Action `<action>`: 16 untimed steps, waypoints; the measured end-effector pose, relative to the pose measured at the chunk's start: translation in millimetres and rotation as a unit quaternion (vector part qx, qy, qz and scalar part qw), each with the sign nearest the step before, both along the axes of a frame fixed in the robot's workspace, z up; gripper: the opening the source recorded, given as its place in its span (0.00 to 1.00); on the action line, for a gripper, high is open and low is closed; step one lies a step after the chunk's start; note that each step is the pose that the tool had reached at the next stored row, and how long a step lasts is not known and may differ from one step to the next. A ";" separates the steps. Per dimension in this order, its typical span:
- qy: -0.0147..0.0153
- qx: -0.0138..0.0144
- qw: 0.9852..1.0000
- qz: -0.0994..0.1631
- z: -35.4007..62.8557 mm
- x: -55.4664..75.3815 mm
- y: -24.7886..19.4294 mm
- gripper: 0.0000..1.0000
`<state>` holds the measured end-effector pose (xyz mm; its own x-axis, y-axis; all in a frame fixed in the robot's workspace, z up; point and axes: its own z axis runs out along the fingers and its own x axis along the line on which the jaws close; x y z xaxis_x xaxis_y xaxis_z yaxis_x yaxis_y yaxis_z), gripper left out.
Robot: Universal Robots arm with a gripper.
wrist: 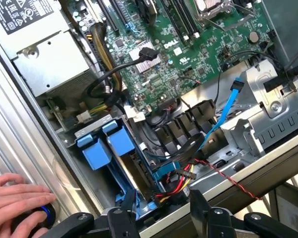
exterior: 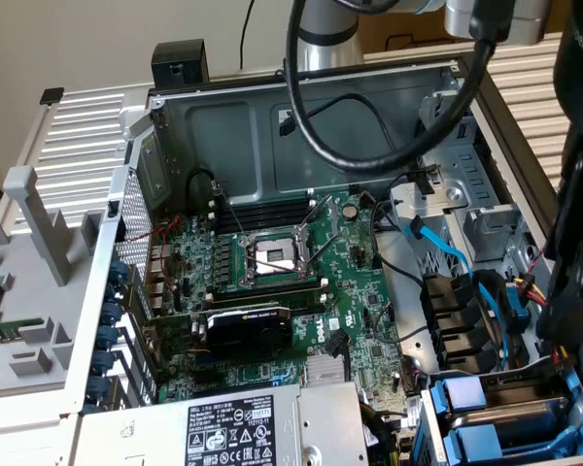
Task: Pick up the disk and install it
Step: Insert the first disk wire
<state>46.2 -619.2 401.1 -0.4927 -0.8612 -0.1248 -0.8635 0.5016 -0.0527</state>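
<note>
- On the exterior view's left, outside the case, grey plastic parts [exterior: 29, 291] lie well apart from the work; no risk there.
- At the near edge the power supply [exterior: 243, 427] sits just beside the motherboard [exterior: 272, 291]; its thick cable bundle [wrist: 107, 82] loops toward the drive bay and could snag a carrier being drawn out.
- Mid-case the open processor socket [exterior: 272, 257] lies exposed; anything dropped from above could damage it.
- Further right, a blue data cable [exterior: 447, 257] and a thin red-and-black wire [wrist: 223, 176] run over the bay's rim; a descending finger might catch either and pull a plug loose.
- At the near right corner the disk [exterior: 496, 422] sits in the drive bay, in its bright blue carrier, with blue tabs facing the motherboard; a dull grey face shows between the blue rails, the label not legible; whether it is fully seated I cannot tell; the fit looks tight, so a skewed grasp may jam it against the cage.
- The gripper [wrist: 161, 215] hovers above the case rim beside that bay, jaws spread wide, grasping nothing.
- A person's hand [wrist: 17, 201] rests on a blue-lit button just outside the case wall, near the bay; a sideways swing could strike it.
</note>
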 end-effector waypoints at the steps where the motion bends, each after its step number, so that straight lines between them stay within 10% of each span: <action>1: -0.001 0.000 1.000 0.002 0.0 0.0 -1.2 0.55; 16: -0.003 0.001 0.994 0.111 -4.3 -0.2 -3.2 0.55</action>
